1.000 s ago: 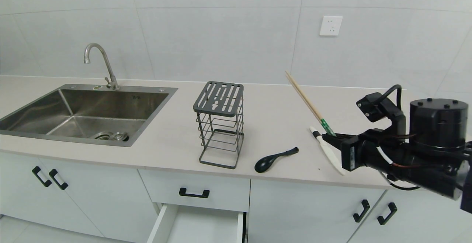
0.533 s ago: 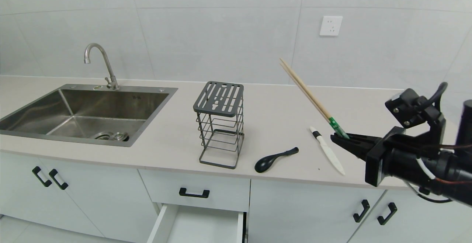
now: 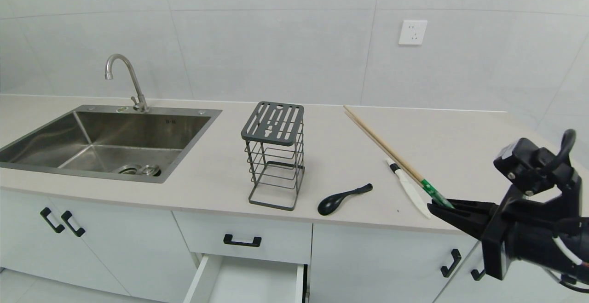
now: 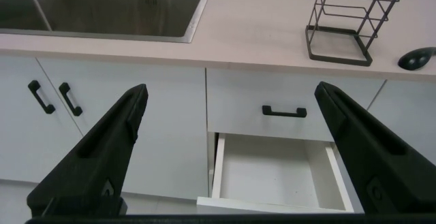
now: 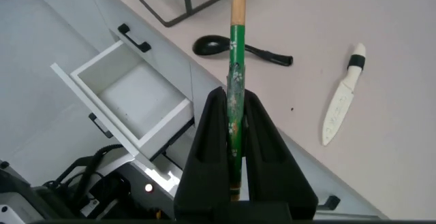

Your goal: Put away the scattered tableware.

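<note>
Step in hand: carrying one item to storage. On the worktop [image 3: 216, 174] the wire rack [image 3: 274, 153] stands upright, with an open drawer [image 3: 251, 280] below and in front of it. The chopsticks [image 3: 382, 144] are pinched at their green end by the right hand [image 3: 437, 206], well to the right of the rack. They slant away from the hand, their far tips to the right of the rack. I cannot tell whether those tips touch the worktop. The white knife [image 3: 408, 188] lies right of the rack, just beside the chopsticks' line. The black spoon [image 3: 343, 198] lies near the rack's right foot. The left hand [image 4: 228, 91] hangs spread and empty, low in front of the rack.

Next move, as I judge it: swing the pair upright, carry it across to the rack, and drop the tips through a top slot. The long shafts need room to clear the rack's side.

Change: the right hand has risen slightly and drawn back from the rack, and the chopstick tips have sunk from high against the wall. Knife and spoon are unmoved.
</note>
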You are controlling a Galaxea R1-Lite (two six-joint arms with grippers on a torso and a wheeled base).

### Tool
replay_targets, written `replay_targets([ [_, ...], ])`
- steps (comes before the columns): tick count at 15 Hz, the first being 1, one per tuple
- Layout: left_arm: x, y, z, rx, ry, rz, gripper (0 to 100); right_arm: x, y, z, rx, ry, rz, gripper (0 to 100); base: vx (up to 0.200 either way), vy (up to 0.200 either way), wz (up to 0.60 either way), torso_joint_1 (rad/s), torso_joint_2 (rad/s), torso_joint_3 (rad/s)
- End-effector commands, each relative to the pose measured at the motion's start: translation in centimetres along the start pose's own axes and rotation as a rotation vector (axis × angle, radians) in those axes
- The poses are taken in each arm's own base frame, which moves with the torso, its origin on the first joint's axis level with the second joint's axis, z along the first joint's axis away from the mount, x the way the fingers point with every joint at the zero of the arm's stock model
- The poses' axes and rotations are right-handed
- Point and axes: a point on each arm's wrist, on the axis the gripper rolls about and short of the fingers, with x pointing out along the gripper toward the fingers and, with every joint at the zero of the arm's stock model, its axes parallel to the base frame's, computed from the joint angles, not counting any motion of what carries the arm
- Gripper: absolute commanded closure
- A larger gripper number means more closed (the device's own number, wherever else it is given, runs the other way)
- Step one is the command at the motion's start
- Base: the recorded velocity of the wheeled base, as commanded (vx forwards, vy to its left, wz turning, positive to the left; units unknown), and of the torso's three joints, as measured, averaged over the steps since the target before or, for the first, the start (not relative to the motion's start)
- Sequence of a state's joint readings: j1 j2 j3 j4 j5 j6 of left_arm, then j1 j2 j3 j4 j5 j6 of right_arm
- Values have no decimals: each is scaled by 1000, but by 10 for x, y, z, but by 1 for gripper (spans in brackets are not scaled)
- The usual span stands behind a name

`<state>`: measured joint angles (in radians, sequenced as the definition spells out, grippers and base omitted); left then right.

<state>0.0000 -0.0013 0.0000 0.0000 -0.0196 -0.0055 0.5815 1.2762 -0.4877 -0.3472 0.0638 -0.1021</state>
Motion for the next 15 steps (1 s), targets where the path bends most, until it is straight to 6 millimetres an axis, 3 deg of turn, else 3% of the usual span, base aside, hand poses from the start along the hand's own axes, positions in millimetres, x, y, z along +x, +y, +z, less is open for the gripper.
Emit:
replay_targets([
  [1, 0, 0, 0, 1, 1, 0, 0, 11, 9, 4, -22, 18, 50, 100, 0, 0, 0, 0, 0, 0],
  [6, 0, 0, 0, -1, 1, 0, 0, 45, 36, 29, -91, 15, 120, 100, 0, 0, 0, 0, 0, 0],
  [12, 0, 0, 0, -1, 1, 0, 0, 88, 70, 45, -138, 31, 228, 100, 0, 0, 0, 0, 0, 0],
  [15, 0, 0, 0, -1, 1, 0, 0, 109, 85, 43, -153, 59, 260, 100, 0, 0, 0, 0, 0, 0],
])
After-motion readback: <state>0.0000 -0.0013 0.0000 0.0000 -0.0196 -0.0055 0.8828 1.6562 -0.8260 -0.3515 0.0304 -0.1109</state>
